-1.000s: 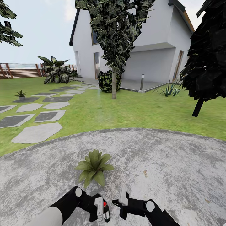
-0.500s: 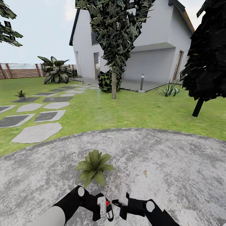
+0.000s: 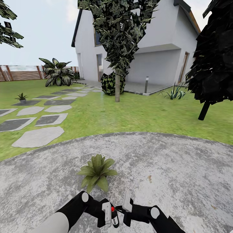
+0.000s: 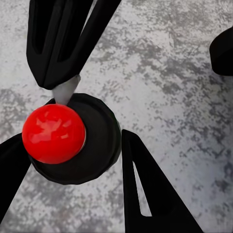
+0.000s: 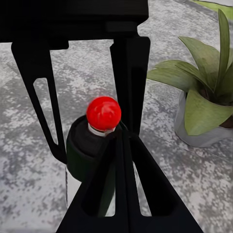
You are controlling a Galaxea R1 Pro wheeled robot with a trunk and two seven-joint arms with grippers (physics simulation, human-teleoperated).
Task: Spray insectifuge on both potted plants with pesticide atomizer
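My left gripper (image 3: pixel 109 216) is shut on the pesticide atomizer (image 3: pixel 112 209), low over the round patio. From above, the atomizer (image 4: pixel 99 141) shows a dark round cap and a red ball on top, between the left gripper's black fingers (image 4: pixel 145 194). My right gripper (image 3: pixel 127 198) is shut with nothing in it, and its tip (image 4: pixel 62 80) is right beside the cap. In the right wrist view the atomizer (image 5: pixel 85 145) stands just past the closed right gripper (image 5: pixel 121 137). One potted plant (image 3: pixel 96 171) (image 5: pixel 204 104) sits just beyond both grippers. The other potted plant (image 3: pixel 22 97) stands far off to the left on a stepping stone.
The grey paved patio (image 3: pixel 168 168) spreads around me, with lawn (image 3: pixel 136 113) beyond. Stepping stones (image 3: pixel 38 136) run off to the left toward a big-leaved shrub (image 3: pixel 58 74) and the wooden fence (image 3: pixel 19 72). A tree trunk (image 3: pixel 117 89) and a dark tree (image 3: pixel 204 110) stand before the house.
My left gripper has carried the atomizer a little to the right, up close to the right gripper. The right arm and the plants have stayed put.
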